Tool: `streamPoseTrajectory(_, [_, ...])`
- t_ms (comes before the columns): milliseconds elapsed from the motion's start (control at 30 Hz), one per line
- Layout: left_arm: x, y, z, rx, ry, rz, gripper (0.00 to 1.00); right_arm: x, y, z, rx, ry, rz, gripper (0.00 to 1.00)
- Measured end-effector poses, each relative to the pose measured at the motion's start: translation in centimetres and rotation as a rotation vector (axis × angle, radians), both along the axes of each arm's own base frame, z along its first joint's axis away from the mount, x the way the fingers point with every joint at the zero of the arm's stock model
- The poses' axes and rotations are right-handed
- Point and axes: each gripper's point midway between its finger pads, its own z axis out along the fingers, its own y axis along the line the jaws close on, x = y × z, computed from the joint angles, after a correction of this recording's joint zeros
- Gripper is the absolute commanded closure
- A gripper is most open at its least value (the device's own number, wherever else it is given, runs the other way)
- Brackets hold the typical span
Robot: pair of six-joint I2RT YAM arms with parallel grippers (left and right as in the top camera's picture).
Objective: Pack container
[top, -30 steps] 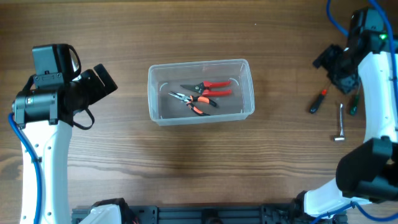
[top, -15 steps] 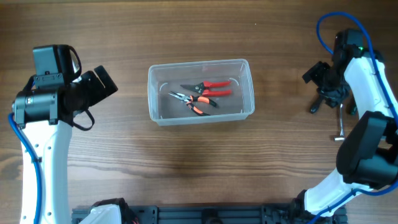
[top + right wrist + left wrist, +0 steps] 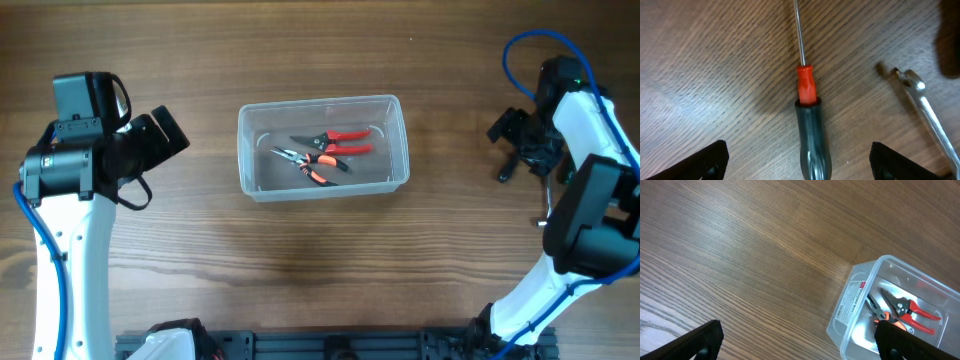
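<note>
Mid-surface (image 3: pixel 200 60), well apart from both arms: container (image 3: pixel 320 101), clear, long side across, with red snips (image 3: pixel 345 135) and orange pliers (image 3: pixel 310 168) lying together on its floor. Central placing probably for reach from either side.

At far right, right fingers (image 3: pixel 705 160) spread wide and gripping nothing, one to each side of a screwdriver (image 3: pixel 810 120) lying flat, handle toward the camera, shaft pointing away. Lined up that way most likely for closing on the handle, as the next item to pack. Near it, a metal wrench (image 3: pixel 925 115), untouched.

Opposite, left fingers (image 3: pixel 700 340) likewise apart and empty, parked off the container's left end and looking toward it; seemingly idle.

Hard to make out: only fingertips at the bottom corners of both wrist views; screwdriver handle cut off below; wrench largely covered by the right arm (image 3: pixel 590 180) from overhead; anything else under that arm hidden.
</note>
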Motion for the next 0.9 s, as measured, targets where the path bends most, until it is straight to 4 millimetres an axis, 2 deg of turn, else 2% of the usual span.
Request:
streamPoseTrajectory(267, [0.0, 0.0, 0.0, 0.000, 0.000, 0.000, 0.00, -0.2, -0.1, -2.1, 0.004, 0.043, 0.029, 0.11])
streamPoseTrajectory(367, [0.0, 0.0, 0.0, 0.000, 0.000, 0.000, 0.00, -0.2, 0.0, -2.5, 0.006, 0.051, 0.037, 0.15])
streamPoseTrajectory(433, [0.0, 0.0, 0.0, 0.000, 0.000, 0.000, 0.00, -0.1, -0.1, -2.5, 0.004, 0.049, 0.043, 0.19])
streamPoseTrajectory(500, [0.0, 0.0, 0.0, 0.000, 0.000, 0.000, 0.00, -0.1, -0.1, -2.6, 0.004, 0.047, 0.048, 0.30])
streamPoseTrajectory(633, [0.0, 0.0, 0.0, 0.000, 0.000, 0.000, 0.00, 0.0, -0.1, -2.6, 0.002, 0.047, 0.058, 0.45])
streamPoseTrajectory(900, [0.0, 0.0, 0.0, 0.000, 0.000, 0.000, 0.00, 0.0, -0.1, -2.7, 0.003, 0.047, 0.056, 0.62])
